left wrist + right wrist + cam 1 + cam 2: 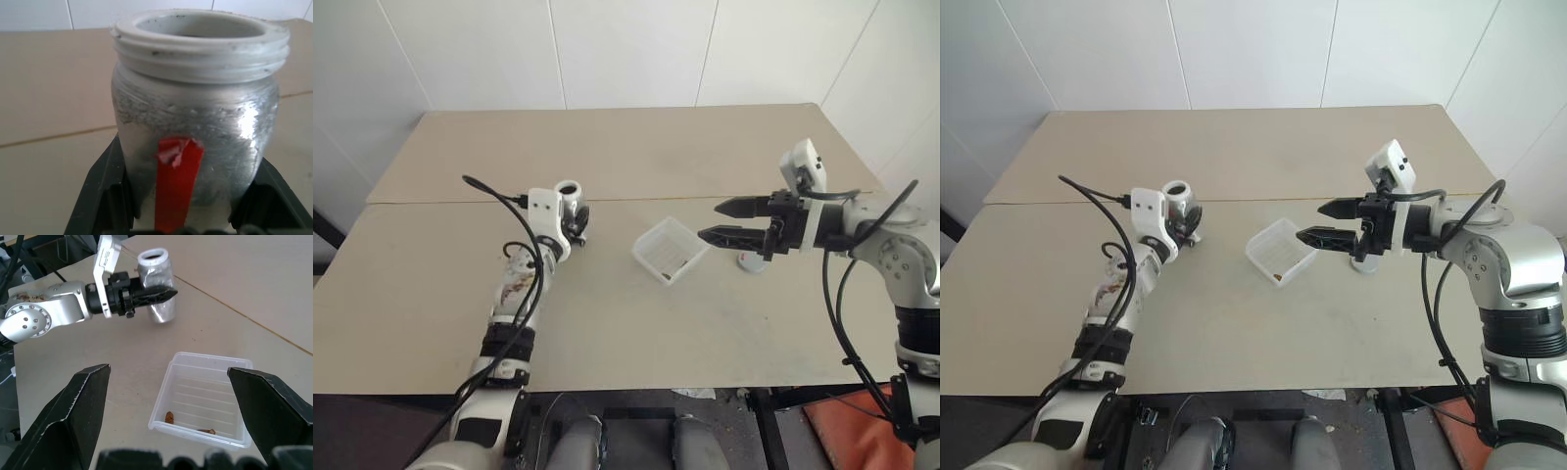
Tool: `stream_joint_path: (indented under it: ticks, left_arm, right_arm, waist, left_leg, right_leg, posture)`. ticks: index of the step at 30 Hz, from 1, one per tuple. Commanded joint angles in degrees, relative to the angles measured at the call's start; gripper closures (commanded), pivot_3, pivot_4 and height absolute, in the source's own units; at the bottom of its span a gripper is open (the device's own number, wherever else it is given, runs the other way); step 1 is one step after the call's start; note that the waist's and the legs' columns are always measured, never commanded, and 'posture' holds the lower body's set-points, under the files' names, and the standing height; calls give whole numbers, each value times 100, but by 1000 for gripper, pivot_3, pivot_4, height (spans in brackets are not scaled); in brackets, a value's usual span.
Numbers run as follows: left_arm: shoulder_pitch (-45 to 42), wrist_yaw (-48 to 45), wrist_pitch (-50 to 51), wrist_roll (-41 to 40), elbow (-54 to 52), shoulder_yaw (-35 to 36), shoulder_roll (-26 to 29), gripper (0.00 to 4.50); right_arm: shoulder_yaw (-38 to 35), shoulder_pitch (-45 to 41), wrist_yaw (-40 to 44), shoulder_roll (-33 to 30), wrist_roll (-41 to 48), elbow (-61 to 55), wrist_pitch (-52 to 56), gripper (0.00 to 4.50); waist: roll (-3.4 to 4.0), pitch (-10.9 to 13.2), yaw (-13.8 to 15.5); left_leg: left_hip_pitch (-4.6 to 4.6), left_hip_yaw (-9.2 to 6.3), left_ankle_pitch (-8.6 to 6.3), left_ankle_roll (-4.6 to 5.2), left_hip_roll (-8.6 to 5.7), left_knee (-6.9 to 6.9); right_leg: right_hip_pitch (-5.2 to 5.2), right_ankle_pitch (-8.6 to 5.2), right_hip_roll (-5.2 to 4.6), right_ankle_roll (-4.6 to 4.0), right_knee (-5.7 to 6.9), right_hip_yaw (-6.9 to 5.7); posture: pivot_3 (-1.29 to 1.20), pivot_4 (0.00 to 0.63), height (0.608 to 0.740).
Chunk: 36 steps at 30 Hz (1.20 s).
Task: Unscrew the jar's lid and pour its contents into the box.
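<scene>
One jar [155, 286], one box [203, 399] and one lid [750, 261] are on show, along with two tools. Two small brown bits of contents [169, 417] lie in the box, near one edge; finer detail is too small to tell.

The left tool [164, 293] is clamped on the jar, its black fingers [100, 191] pressing the jar's sides. The jar stands upright with its mouth open and the threaded white neck bare. Its wall looks cloudy grey, and a strip of red label runs down the side facing the wrist. It sits over the left part of the tabletop [607, 323], near the seam that crosses the surface; whether its base touches the tabletop cannot be told.

The right tool [729, 221] has its fingers wide apart and holds nothing. It hangs above the tabletop, pointing across toward the left, with its tips just beside the box's right edge as seen from the head.

The box rests flat on the tabletop between the two tools, turned cornerwise, its ribbed base showing through the clear plastic.

The lid lies on the tabletop under the right tool, partly hidden by it, just right of the box and apart from the jar.
</scene>
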Motion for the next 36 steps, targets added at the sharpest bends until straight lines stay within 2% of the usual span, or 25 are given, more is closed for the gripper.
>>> stream_joint_path:
  ticks: [1,3,5,11,16,18,21,22,24,29,34,36]
  left_arm:
    - [156,9,198,43,-479,-52,-9,2543]
    - [317,-36,219,127,-580,-149,14,2543]
    - [423,-34,247,138,-637,-160,-13,1800]
    - [690,-68,254,226,-883,-193,41,25]
    - [1164,-329,651,123,-1706,-68,441,25]
    - [1499,-794,850,40,-2229,-115,886,25]
    - [2176,-2049,1212,-533,-3174,103,1965,25]
    - [2408,-2463,1127,-714,-3364,302,2327,25]
    - [2836,-3432,1047,-1362,-3555,1128,3093,25]
    - [3091,-4877,1197,-2643,-3325,2723,4125,25]
    - [3521,-5820,1187,-2829,-3123,3451,4776,25]
    - [3759,-5991,1224,-2860,-3194,3723,4860,25]
  right_arm:
    - [-184,-17,9,-57,92,-196,-21,51]
    - [-159,-18,3,-38,74,-182,-38,51]
    - [-139,-19,1,-27,63,-181,-46,0]
    - [-119,12,17,-46,74,-247,-21,0]
    - [-22,59,8,-38,-10,-305,-68,0]
    - [50,93,-23,-13,-85,-363,-107,0]
    - [195,162,-39,-45,-282,-454,-235,0]
    - [221,184,-23,-60,-316,-479,-262,0]
    - [248,297,110,-161,-455,-520,-499,0]
    - [116,406,298,-205,-562,-411,-936,0]
    - [56,597,392,-245,-587,-480,-1197,0]
    - [-17,658,472,-271,-563,-504,-1285,0]
  waist:
    - [0,0,4]
    - [3,-2,5]
    - [2,-3,4]
    - [2,-3,8]
    - [3,-3,-8]
    - [4,-4,-17]
    - [8,-6,-38]
    - [7,-6,-45]
    - [10,-6,-23]
    - [15,-5,14]
    - [15,-5,-14]
    - [16,-4,-29]
  left_leg:
    - [2,0,0,0,0,0]
    - [6,0,0,0,1,0]
    - [9,3,-1,1,0,-1]
    - [13,5,-2,1,1,-2]
    - [13,7,-3,2,4,-5]
    - [19,11,-3,2,5,-10]
    - [31,19,-4,2,10,-20]
    - [35,20,-4,1,14,-24]
    - [48,23,-9,-4,14,-47]
    - [62,25,-10,-6,25,-54]
    - [60,30,-12,-4,33,-67]
    - [61,37,-12,-5,37,-76]
  right_leg:
    - [1,0,0,0,-16,0]
    - [4,0,0,0,-21,0]
    - [6,0,0,0,-22,3]
    - [7,0,0,0,-21,7]
    - [5,0,1,0,-23,12]
    - [4,0,3,0,-21,19]
    - [4,-1,9,-1,-22,31]
    - [4,-1,9,-1,-22,33]
    - [7,-1,8,-2,-29,40]
    - [20,-1,9,-4,-42,32]
    - [25,5,12,-8,-71,26]
    - [18,6,13,-9,-69,32]
  posture:
    - [0,150,740]
    - [0,150,740]
    - [0,150,740]
    - [0,150,740]
    - [0,150,740]
    - [0,150,740]
    - [0,150,740]
    - [0,150,740]
    - [0,150,740]
    - [0,150,740]
    - [0,150,740]
    - [0,150,740]
